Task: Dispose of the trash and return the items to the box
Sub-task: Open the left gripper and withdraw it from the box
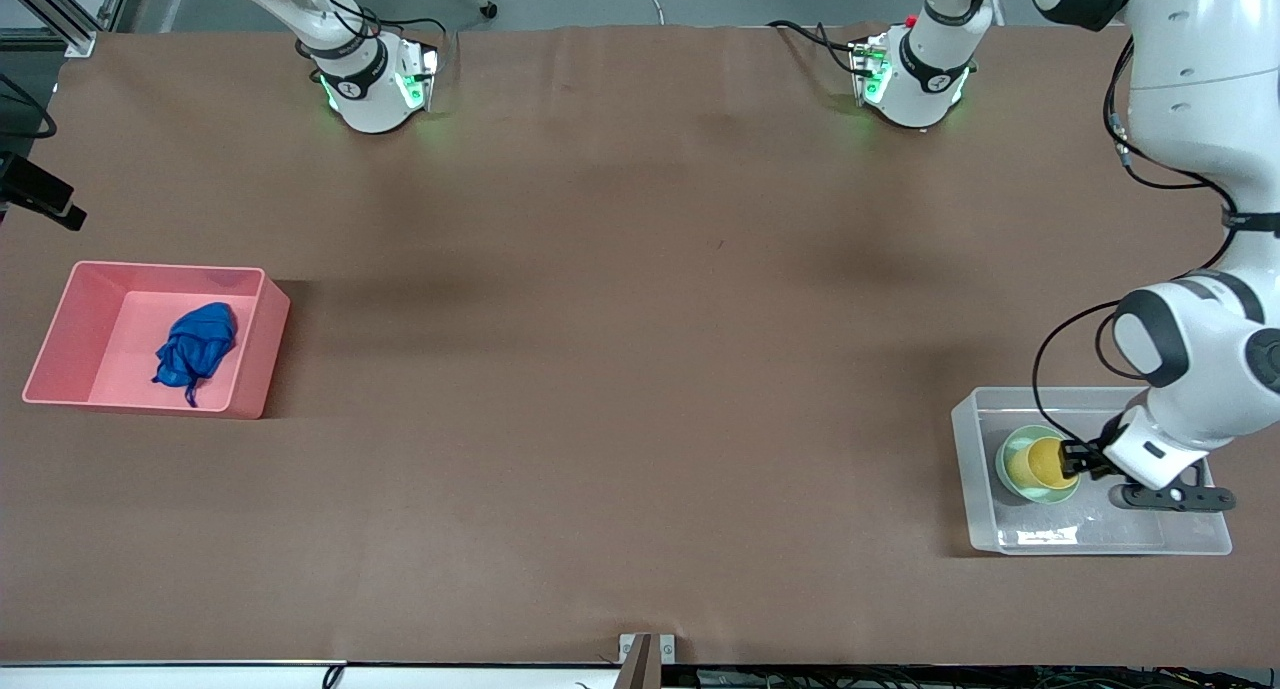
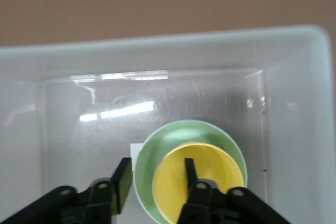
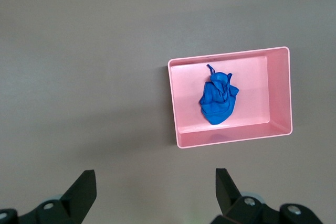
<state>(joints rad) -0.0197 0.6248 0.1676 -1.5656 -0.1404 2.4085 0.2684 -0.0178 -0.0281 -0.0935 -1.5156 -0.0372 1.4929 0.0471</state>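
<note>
You are seeing one yellow cup (image 1: 1040, 462) sitting inside one green bowl (image 1: 1008, 479) in the clear box (image 1: 975, 489); your left gripper (image 2: 155, 178) is straddling the cup's wall, fingers apart. One blue wad (image 1: 195, 349) is lying in the pink bin (image 1: 75, 314); your right gripper (image 3: 156, 188) is hanging wide open high over the table.

2 white arms, grey joints, black cables, green-lit bases; black-fingered left hand (image 1: 1070, 459)

Left arm reaches low; left gripper (image 2: 154, 180) points down, fingers spread apart. Right arm waits raised; right gripper (image 3: 156, 191) points down, fingers wide apart.
</note>
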